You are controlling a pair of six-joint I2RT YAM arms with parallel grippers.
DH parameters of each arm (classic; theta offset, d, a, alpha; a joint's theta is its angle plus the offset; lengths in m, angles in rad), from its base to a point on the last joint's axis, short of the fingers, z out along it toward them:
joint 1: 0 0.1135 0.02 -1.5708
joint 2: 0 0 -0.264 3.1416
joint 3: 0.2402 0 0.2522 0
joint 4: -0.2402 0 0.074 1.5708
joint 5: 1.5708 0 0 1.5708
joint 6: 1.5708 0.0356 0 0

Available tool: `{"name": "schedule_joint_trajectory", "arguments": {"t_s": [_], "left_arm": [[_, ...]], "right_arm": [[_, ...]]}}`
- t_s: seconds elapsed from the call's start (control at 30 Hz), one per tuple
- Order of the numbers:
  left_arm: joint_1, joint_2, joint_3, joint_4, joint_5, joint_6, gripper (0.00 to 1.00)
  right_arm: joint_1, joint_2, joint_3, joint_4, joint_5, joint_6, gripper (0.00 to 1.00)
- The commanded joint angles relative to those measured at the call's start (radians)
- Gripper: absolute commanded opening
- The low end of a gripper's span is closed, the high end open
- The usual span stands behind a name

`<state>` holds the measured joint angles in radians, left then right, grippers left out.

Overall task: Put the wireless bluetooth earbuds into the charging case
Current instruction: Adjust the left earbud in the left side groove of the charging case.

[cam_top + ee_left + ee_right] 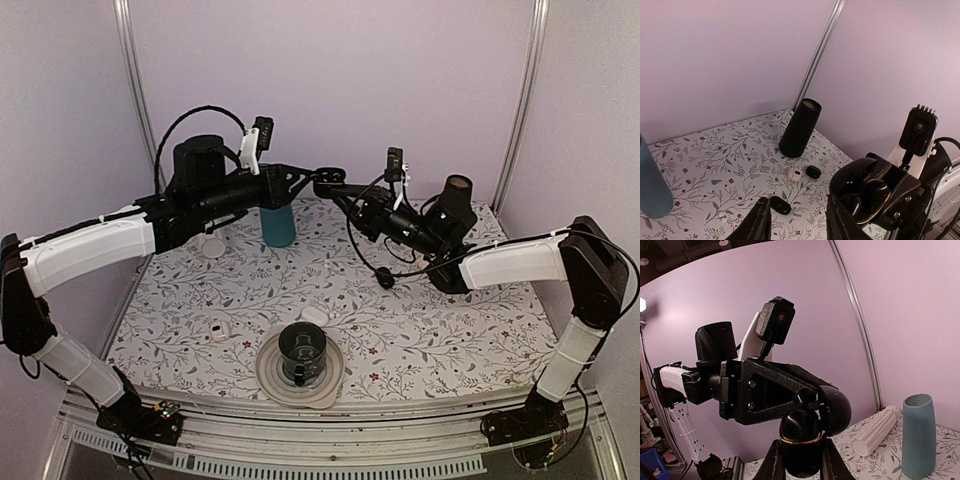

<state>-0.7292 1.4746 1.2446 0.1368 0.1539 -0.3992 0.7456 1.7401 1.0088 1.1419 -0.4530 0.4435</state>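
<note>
My right gripper [800, 462] is shut on a glossy black charging case [800, 440] with a gold rim and holds it upright in the air, its lid [837, 410] hinged open. A small glossy black rounded piece, seemingly an earbud [807, 397], sits at the case's open mouth. In the left wrist view the open case [875, 197] is just right of my left gripper [800, 220], whose fingers stand partly open with nothing between them. In the top view both grippers, left [318, 180] and right [338, 192], meet high over the back of the table.
Two black oval pods [780, 205] [813, 171] and a white rounded piece [794, 173] lie on the floral table by a black cylinder [799, 129]. A teal cup [278, 226], a white ribbed cylinder [212, 243] and a plate [270, 375] bearing a black mug [300, 350] stand below.
</note>
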Motion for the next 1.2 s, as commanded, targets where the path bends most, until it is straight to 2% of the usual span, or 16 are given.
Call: {"name": "schedule_joint_trajectory", "arguments": {"t_s": [0.0,1.17], "left_arm": [[-0.016,-0.032,-0.005,0.035,0.021,0.018,0.39],[-0.04,-0.059,0.001,0.0,-0.004,0.022,0.38]], "right_arm": [[0.003,-0.009,0.036,0.002,0.025,-0.014,0.02],[0.003,0.009,0.049,-0.005,0.028,-0.015,0.02]]}}
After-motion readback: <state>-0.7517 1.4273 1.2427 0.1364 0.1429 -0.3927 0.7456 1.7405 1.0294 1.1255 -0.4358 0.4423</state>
